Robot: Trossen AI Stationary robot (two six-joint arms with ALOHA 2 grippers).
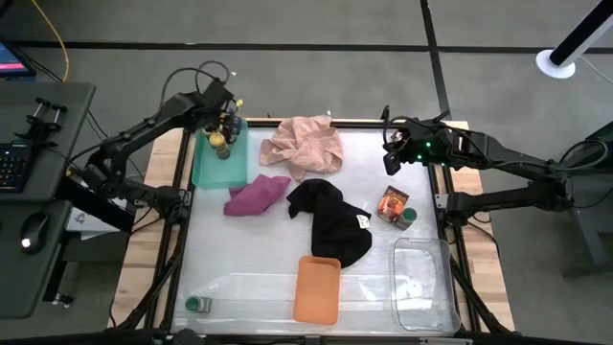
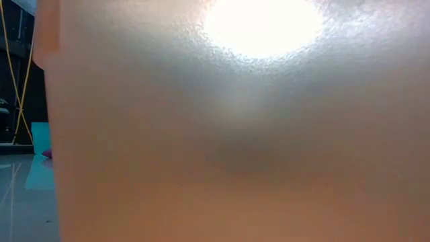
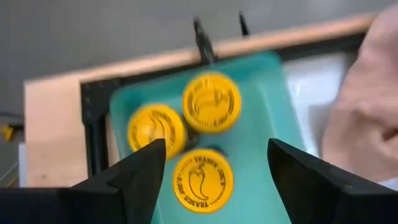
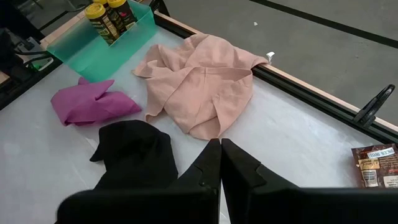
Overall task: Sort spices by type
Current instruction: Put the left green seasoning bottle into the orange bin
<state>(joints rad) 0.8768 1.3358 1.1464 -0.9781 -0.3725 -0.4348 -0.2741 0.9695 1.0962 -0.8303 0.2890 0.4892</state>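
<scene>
Three yellow-lidded jars [image 3: 202, 180] stand upright in the green tray [image 3: 261, 124] at the table's far left corner. My left gripper [image 3: 214, 162] hovers open above them, its fingers on either side of the nearest jar without touching it. An orange-brown packet [image 1: 393, 203] stands upright on the table's right side, with a green-lidded jar [image 1: 409, 218] just beside it. Another green-lidded jar [image 1: 198, 304] stands near the near left corner. My right gripper [image 4: 221, 155] is shut and empty, above the table's far right part, beyond the packet [image 4: 376, 165].
A pink cloth [image 1: 305, 144], a magenta cloth [image 1: 257, 195] and a black cloth [image 1: 330, 220] lie crumpled across the table's middle. An orange tray [image 1: 318, 287] and a clear tray [image 1: 421, 278] sit near the near edge. The orange tray [image 2: 235, 134] fills the low view.
</scene>
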